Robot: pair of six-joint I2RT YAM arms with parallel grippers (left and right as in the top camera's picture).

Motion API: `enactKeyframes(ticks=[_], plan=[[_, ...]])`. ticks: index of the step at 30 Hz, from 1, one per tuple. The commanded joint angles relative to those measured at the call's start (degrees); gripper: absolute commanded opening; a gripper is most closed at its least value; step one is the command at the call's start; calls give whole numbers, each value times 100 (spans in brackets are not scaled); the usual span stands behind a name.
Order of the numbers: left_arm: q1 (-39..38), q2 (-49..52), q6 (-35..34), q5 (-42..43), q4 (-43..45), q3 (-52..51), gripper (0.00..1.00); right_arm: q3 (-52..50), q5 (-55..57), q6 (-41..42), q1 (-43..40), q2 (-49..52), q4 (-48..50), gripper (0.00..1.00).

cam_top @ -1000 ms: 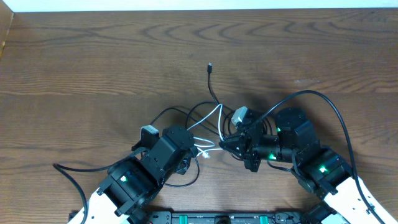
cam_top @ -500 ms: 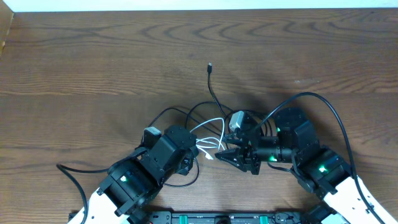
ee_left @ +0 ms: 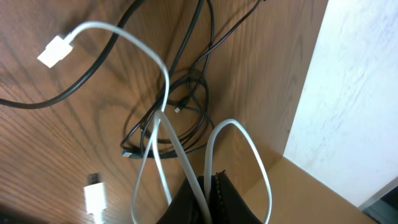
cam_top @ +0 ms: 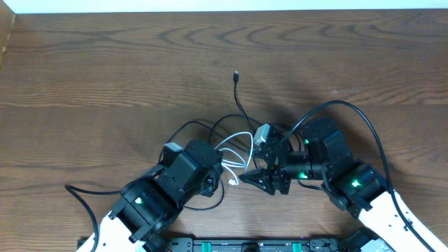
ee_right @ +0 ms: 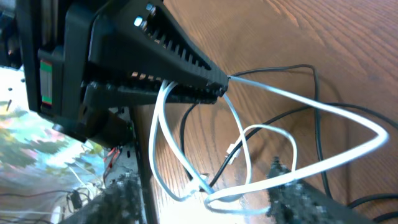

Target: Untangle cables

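Observation:
The cables lie bunched at the table's middle. A white cable [cam_top: 241, 140] loops between both grippers, and its plug [ee_left: 55, 51] hangs above the wood. One black cable [cam_top: 240, 101] runs back to a small plug [cam_top: 236, 74]. Another black cable [ee_left: 168, 121] lies coiled beyond the white loops. My left gripper [cam_top: 225, 169] is shut on two strands of the white cable [ee_left: 208, 186]. My right gripper [ee_right: 208, 193] stands open just right of it, and white cable strands cross the gap between its fingers [ee_right: 292, 186] without being clamped.
Thick black arm wires arc over the table at the right [cam_top: 364, 115] and trail at the front left [cam_top: 77, 196]. The table's far edge [cam_top: 224, 10] runs along the top. Both arm bodies crowd the front edge.
My right gripper has opened from shut and shifted slightly left and toward the front. The white loops sagged a little. My left gripper holds the white cable as before.

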Motion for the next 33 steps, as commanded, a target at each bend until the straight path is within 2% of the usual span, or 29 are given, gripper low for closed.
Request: enactKeyframes(ticks=[1, 11, 14, 19, 25, 29, 33], plan=[[114, 11, -85, 63, 7, 107, 8, 33, 11, -170, 9, 11, 15, 70], [111, 249, -87, 385, 313, 107, 7, 33, 188, -227, 229, 24, 190, 75], [111, 382, -92, 433, 468, 107, 8, 33, 553, -221, 411, 26, 188, 78], [111, 444, -90, 439, 522, 107, 8, 33, 1246, -96, 621, 26, 120, 77], [111, 433, -87, 564, 525, 107, 8, 33, 1412, -55, 658, 35, 120, 70], [111, 409, -85, 741, 525, 107, 8, 33, 1497, -55, 658, 92, 120, 57], [114, 396, -85, 756, 522, 107, 8, 33, 1495, -55, 658, 105, 101, 27]])
